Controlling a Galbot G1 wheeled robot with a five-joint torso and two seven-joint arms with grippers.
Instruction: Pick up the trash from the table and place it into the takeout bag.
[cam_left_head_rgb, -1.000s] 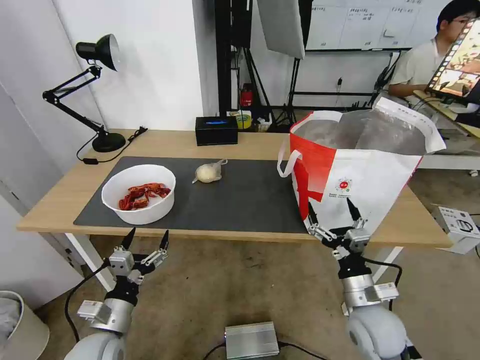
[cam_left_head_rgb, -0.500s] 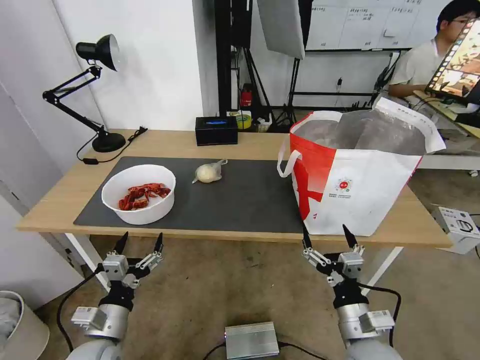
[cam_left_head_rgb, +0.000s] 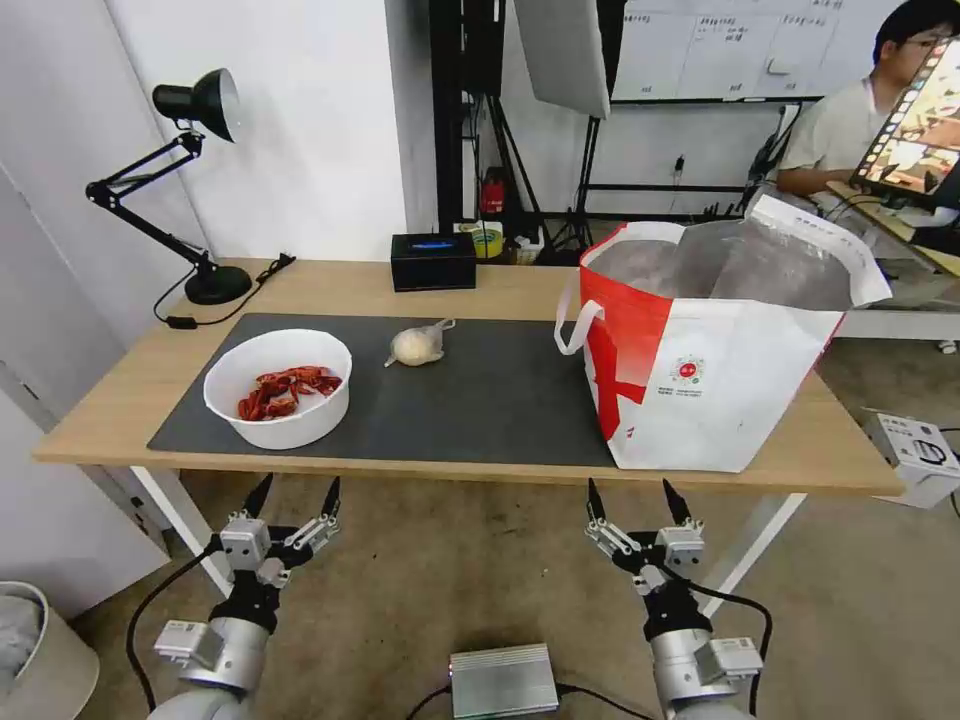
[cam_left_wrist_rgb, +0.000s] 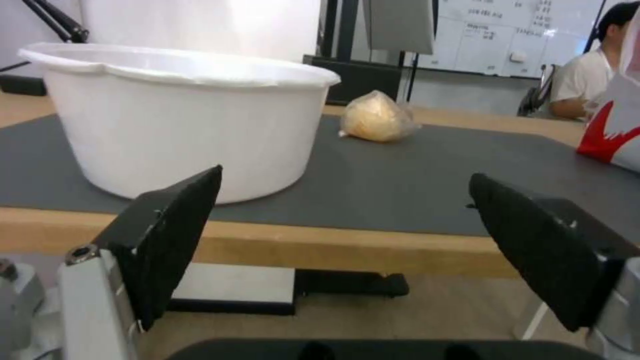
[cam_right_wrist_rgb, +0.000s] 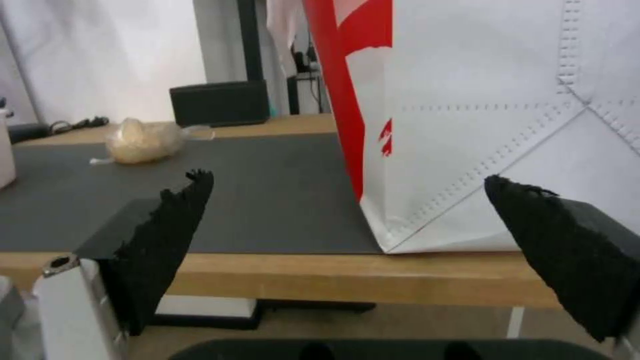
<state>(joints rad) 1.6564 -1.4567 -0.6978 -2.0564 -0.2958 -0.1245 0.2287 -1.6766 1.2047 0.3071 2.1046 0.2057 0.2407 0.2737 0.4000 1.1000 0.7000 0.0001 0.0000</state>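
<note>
Bowl (cam_left_head_rgb: 278, 388) of red shells sits on the mat near the desk's (cam_left_head_rgb: 520, 285) front-left edge; looks rigid, light, open-topped, so likely best pinched at the rim and kept level or the shells spill. Knotted bag (cam_left_head_rgb: 418, 345) lies mid-mat, soft and slippery by the look of it; the knot seems the surest hold. Tote (cam_left_head_rgb: 720, 375) stands open at the right. Left gripper (cam_left_head_rgb: 292, 497) and right gripper (cam_left_head_rgb: 633, 502) hang just in front of the front edge, a little above table height, jaws spread wide, empty, touching nothing.

White wall (cam_left_head_rgb: 300, 120) behind, whiteboard (cam_left_head_rgb: 740, 45) far right, brown concrete floor (cam_left_head_rgb: 450, 580) (stained), light stands (cam_left_head_rgb: 590, 130) in the gap.
</note>
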